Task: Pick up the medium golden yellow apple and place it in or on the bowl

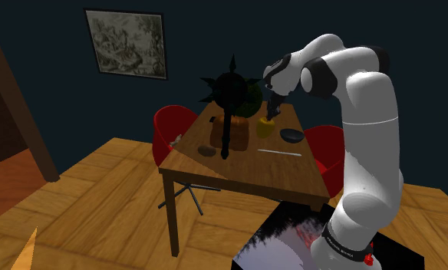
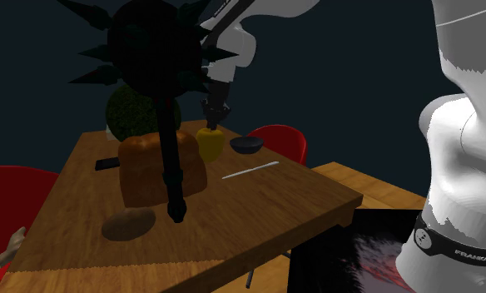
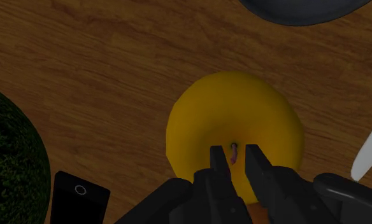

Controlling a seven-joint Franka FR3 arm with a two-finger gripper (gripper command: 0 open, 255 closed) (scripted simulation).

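The golden yellow apple (image 1: pixel 265 128) (image 2: pixel 210 143) (image 3: pixel 232 121) sits on the wooden table (image 1: pixel 245 172), beside a brown loaf. My black gripper (image 1: pixel 270 115) (image 2: pixel 213 123) (image 3: pixel 234 159) comes straight down onto its top. The fingertips (image 3: pixel 218 159) have drawn close together, clasping the crown of the apple on either side of the small stem. The dark bowl (image 1: pixel 291 136) (image 2: pixel 246 145) (image 3: pixel 306 9) stands a short way beyond the apple, toward the shoulder view's right.
A tall black spiked object (image 1: pixel 230 92) stands upright by the loaf (image 2: pixel 150 171). A potato (image 2: pixel 129 223), a black phone (image 3: pixel 79 197), a round green plant (image 3: pixel 13 165) and a thin white utensil (image 2: pixel 250 171) share the table. Red chairs (image 1: pixel 172 126) flank it.
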